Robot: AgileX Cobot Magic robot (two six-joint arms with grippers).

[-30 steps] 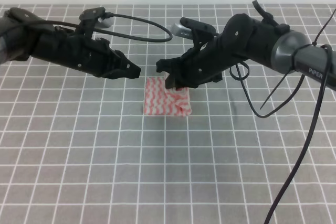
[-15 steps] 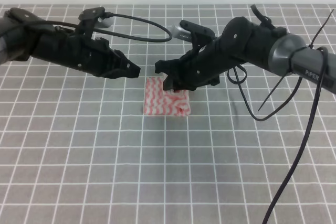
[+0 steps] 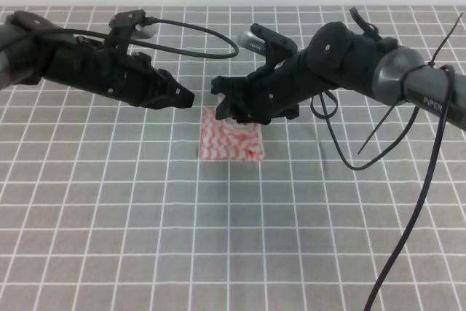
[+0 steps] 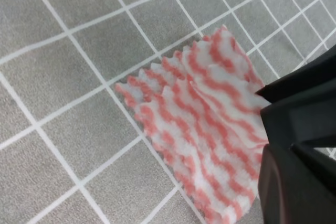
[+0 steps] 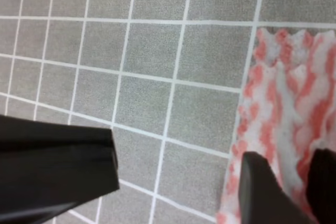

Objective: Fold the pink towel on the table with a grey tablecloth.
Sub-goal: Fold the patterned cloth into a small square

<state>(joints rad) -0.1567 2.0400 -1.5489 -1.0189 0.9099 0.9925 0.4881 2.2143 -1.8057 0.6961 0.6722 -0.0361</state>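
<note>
Watching the pink towel (image 3: 231,140) lying on the grey, white-gridded cloth of the counter (image 3: 145,216), around the middle of the exterior view, covering roughly four grid squares. Noting overlapping layers in the left wrist view, with the zigzag edges (image 4: 157,72) fanning out toward the upper left and the striped cloth (image 4: 205,129) resting flat on the counter.

Finding the left gripper (image 3: 188,98) hovering above the counter just left of the towel's far corner, tip tapering to a point, fingers looking clenched together and carrying nothing.

Finding the right gripper (image 3: 224,103) hanging over the towel's far edge, reaching in from the right, fingers spread apart and released, grasping nothing. Seeing, in the right wrist view, one finger (image 5: 58,166) sitting over bare grey cloth and the other (image 5: 262,192) sitting over the towel's left border (image 5: 283,103); not telling whether that finger is touching the cloth.

Spotting both gripper tips pointing at each other, close but apart, with black cables (image 3: 211,38) looping above the arms.
</note>
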